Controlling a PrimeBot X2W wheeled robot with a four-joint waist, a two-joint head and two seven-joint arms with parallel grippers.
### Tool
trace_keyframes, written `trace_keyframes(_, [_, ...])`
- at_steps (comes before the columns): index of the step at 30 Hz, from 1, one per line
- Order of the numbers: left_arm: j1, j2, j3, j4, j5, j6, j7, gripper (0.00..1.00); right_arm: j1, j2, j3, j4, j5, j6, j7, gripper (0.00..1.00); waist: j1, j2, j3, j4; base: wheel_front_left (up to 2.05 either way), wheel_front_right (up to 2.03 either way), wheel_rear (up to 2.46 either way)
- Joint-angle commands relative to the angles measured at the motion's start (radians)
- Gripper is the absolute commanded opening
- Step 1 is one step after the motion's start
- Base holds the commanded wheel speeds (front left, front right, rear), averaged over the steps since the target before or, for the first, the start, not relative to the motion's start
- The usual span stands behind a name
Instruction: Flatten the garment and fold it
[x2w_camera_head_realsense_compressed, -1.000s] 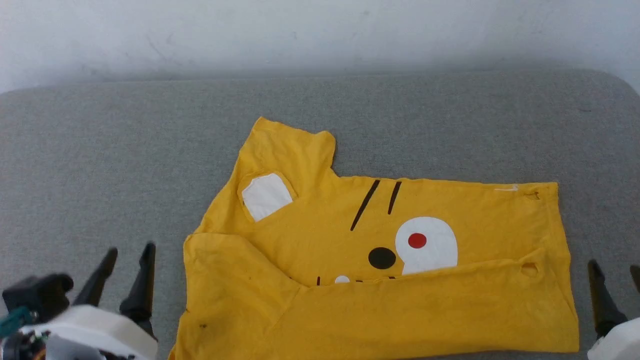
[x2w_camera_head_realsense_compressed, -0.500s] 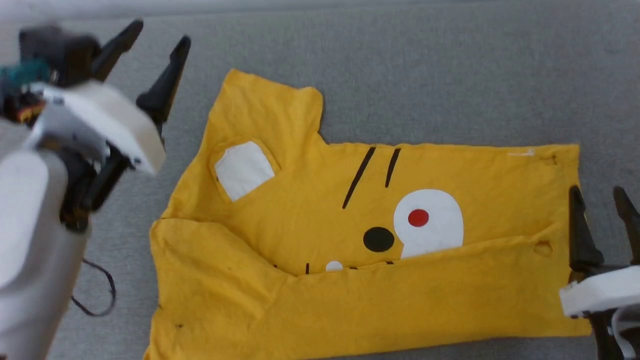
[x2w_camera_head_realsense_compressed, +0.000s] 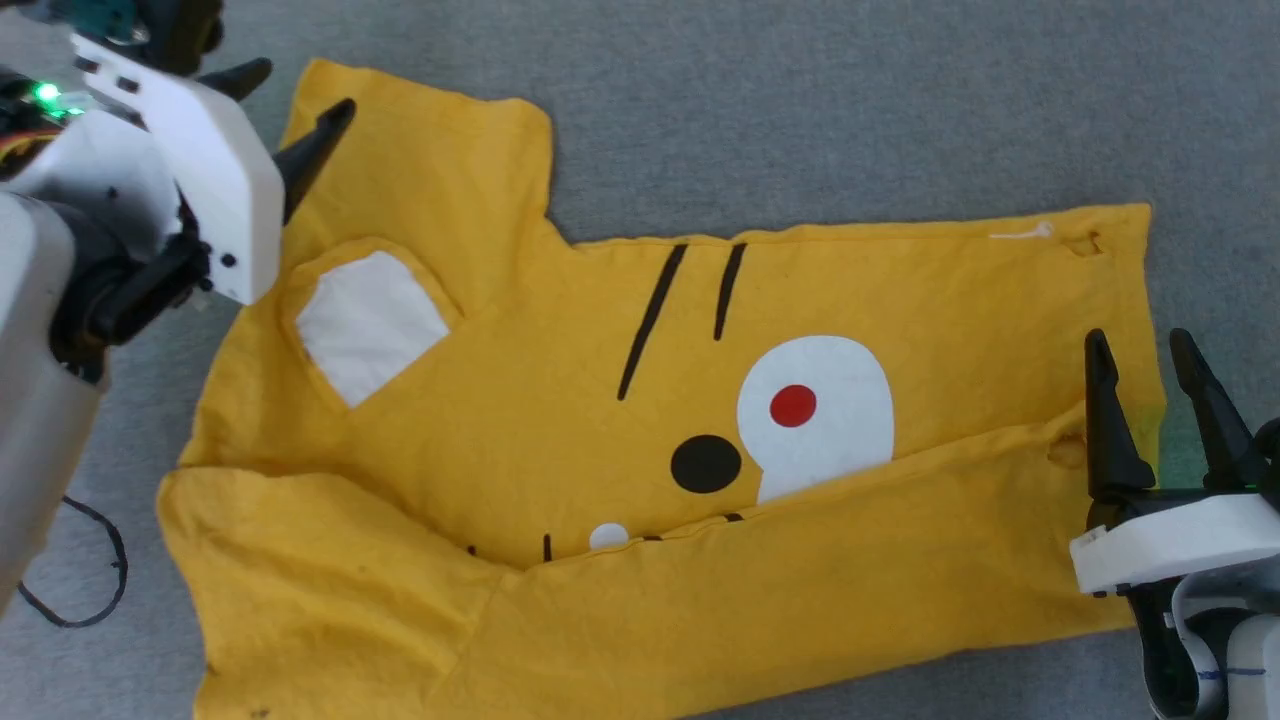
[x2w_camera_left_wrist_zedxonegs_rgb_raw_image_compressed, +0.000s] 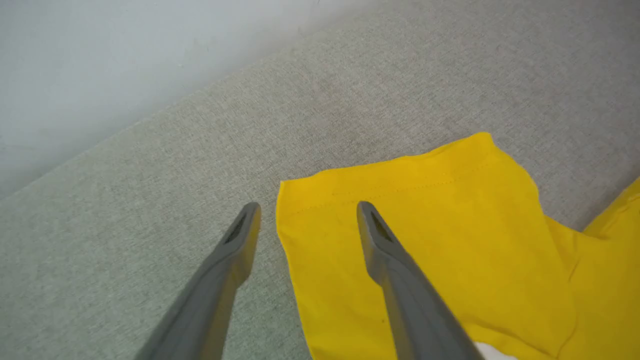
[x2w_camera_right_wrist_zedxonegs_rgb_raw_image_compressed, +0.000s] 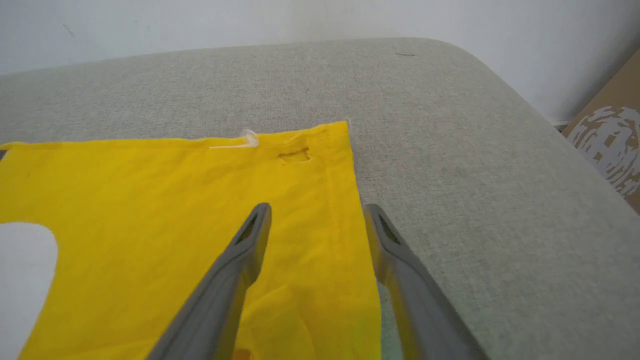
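The grey cloth-covered worktop (x2w_camera_head_realsense_compressed: 800, 100) takes up most of what I see from the head camera, and the yellow T-shirt (x2w_camera_head_realsense_compressed: 560, 400) lies spread across it, print side up. Its near edge is folded up over the lower part of the cartoon face (x2w_camera_head_realsense_compressed: 780, 420).

My left pincer (x2w_camera_head_realsense_compressed: 305, 87) is at the far left, at the outer corner of the sleeve (x2w_camera_head_realsense_compressed: 430, 160). Its fingers are spread and grip nothing. In the left wrist view, that pincer (x2w_camera_left_wrist_zedxonegs_rgb_raw_image_compressed: 307, 206) straddles the sleeve's corner, one finger over yellow cloth and the other over bare grey. I cannot tell whether the tips touch the fabric.

My right pincer (x2w_camera_head_realsense_compressed: 1138, 337) is at the shirt's right edge, also spread wide and empty. In the right wrist view, it (x2w_camera_right_wrist_zedxonegs_rgb_raw_image_compressed: 317, 206) straddles the hem: the left finger over the shirt, the right finger over the worktop just beside it.

A small hole (x2w_camera_right_wrist_zedxonegs_rgb_raw_image_compressed: 295, 156) sits near the shirt's far right corner, with a white thread (x2w_camera_right_wrist_zedxonegs_rgb_raw_image_compressed: 235, 142) beside it.
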Motion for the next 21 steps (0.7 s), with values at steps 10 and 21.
trace_keyframes(10, [-0.053, 0.053, -0.056, 0.083, -0.052, -0.007, 0.027, 0.22, -0.030, 0.001, -0.007, 0.003, 0.005, -0.001, -0.013, 1.00, -0.0001, 0.0000, 0.074, -0.061, 0.00, 0.00, 0.00])
trace_keyframes(21, [-0.021, 0.058, -0.082, 0.098, -0.102, -0.007, -0.006, 0.00, -0.085, 0.001, -0.027, -0.087, -0.014, -0.001, 0.050, 1.00, -0.0001, 0.0000, 0.020, -0.037, 0.00, 0.00, 0.00])
